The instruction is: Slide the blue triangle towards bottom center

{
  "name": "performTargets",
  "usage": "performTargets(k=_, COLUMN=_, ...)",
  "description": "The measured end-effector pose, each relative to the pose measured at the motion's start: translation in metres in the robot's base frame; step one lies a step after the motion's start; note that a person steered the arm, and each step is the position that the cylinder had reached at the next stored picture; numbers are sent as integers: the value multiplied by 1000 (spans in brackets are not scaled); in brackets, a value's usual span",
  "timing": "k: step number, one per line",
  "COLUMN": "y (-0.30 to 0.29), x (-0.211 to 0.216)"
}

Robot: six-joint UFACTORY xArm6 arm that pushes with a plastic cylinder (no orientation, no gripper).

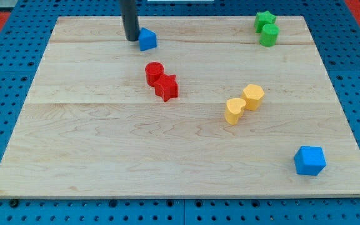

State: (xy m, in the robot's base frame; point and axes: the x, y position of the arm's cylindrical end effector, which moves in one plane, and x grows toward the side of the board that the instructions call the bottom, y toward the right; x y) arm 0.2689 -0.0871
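The blue triangle (147, 39) lies near the top of the wooden board (105, 162), left of centre. My tip (132, 39) rests on the board just to the triangle's left, touching it or nearly so. The dark rod rises from there out of the view's top.
A red cylinder (154, 72) and a red star (167, 87) sit together below the triangle. A yellow heart (234, 110) and a yellow hexagon (253, 96) lie right of centre. A green star (265, 19) and a green cylinder (269, 35) are at top right. A blue cube (309, 160) is at bottom right.
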Motion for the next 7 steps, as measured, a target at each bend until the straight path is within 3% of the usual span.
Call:
performTargets(k=2, y=43, x=26)
performTargets(k=5, y=63, x=-17)
performTargets(k=6, y=88, x=-12)
performTargets(k=7, y=114, x=22)
